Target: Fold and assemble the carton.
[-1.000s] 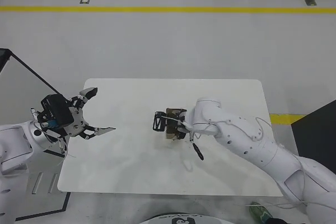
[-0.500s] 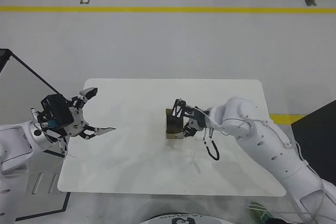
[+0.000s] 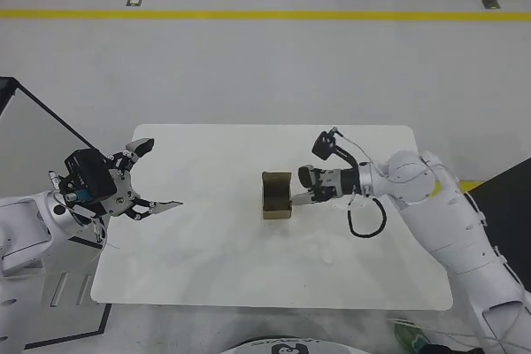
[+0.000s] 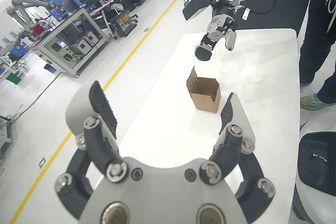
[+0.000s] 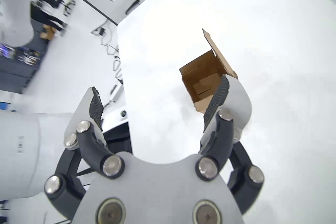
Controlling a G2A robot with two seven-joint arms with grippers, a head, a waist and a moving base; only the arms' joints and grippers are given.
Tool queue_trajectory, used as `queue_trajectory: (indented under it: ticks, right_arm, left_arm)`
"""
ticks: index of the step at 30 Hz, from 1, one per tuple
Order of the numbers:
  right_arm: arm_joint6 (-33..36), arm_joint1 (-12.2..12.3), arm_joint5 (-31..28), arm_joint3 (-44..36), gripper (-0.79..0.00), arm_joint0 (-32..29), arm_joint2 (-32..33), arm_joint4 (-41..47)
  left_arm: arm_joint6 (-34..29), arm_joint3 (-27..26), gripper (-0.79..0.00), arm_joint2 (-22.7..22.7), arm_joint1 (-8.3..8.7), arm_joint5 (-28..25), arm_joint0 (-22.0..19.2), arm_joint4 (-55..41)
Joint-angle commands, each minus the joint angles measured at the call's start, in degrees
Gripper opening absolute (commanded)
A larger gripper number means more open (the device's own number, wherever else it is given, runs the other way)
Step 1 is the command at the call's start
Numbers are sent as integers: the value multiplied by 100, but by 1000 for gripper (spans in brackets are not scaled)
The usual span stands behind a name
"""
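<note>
- carton stands upright on the white desk, near the middle and slightly toward the right arm's side
- its top is open; the left wrist view shows one tall flap sticking up at one side of the carton
- in the right wrist view the carton has brown panels folded flat across its bottom
- right claw is just beside the carton on the right arm's side, fingers spread, gripping nothing
- in the left wrist view the right claw hangs above and beyond the carton, with a visible gap, no contact
- in the right wrist view the right claw faces the carton's open top; one finger pad overlaps the near corner, and contact can't be judged from that view
- left claw is over the desk's left edge, well apart from the carton, fingers spread wide, empty
- in its own view the left claw points along the desk toward the carton, both ribbed pads bare
- black cable loops under the right wrist, above the desk
- yellow floor line runs beyond the desk's far edge
</note>
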Motion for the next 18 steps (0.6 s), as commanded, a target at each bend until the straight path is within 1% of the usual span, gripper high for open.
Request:
queue_trajectory:
  ticks: [1,12,14,15,16,18]
  right_arm:
    - [244,9,114,256,0,54,51,704]
    - [244,9,114,256,0,54,51,704]
    - [135,8,121,273,0,-15,54,753]
    - [101,17,87,336,0,-77,79,818]
    - [118,31,29,412,0,-119,124,882]
    - [189,63,-125,548,0,-227,236,1180]
  left_arm:
    - [0,0,0,0,0,0,0,0]
    - [-10,15,0,8,-2,33,8,-7]
    - [-142,-4,0,141,-3,54,86,-106]
    - [-286,45,0,249,1,27,157,-291]
    - [-482,140,0,349,3,152,224,-601]
    - [-975,166,0,572,28,290,313,-1405]
